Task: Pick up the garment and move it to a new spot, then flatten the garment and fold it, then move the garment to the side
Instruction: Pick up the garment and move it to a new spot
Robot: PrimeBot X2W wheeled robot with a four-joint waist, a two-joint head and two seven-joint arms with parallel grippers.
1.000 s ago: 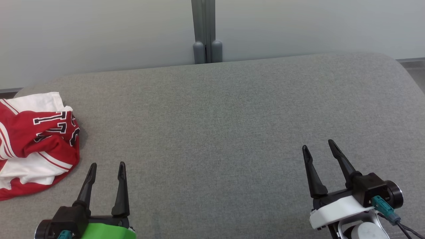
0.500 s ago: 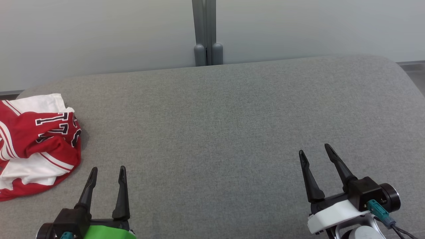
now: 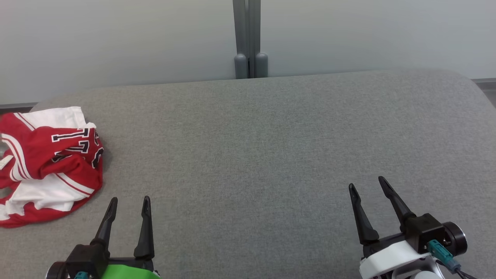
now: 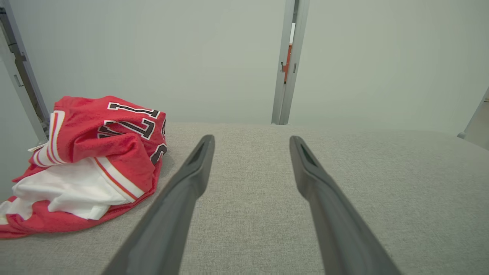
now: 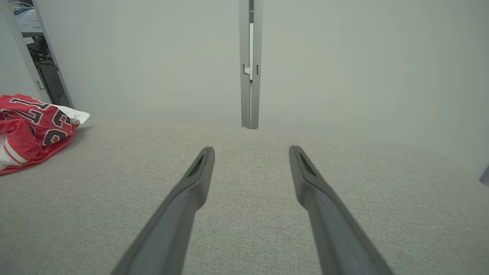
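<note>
A broad grey woven-fabric surface with rounded far corners stretches before a plain pale wall. A grey vertical post of two joined uprights meets the surface's far edge near the middle.

At the far left of the surface lies the crumpled red-and-white jersey garment, bunched in a heap. Black, white-edged numerals show on its upper fold (which digits they are I cannot say for certain, since the cloth is creased over them). Its left part runs to the edge of the head view.

Just right of it and nearer the robot, the left gripper hovers over bare fabric. Its two long dark fingers are spread with nothing between them, and they are clear of the garment.

Well across to the right, the right gripper likewise hangs over bare fabric, fingers parted and empty, angled slightly leftward. In the right wrist view the garment sits far off at the left edge.
</note>
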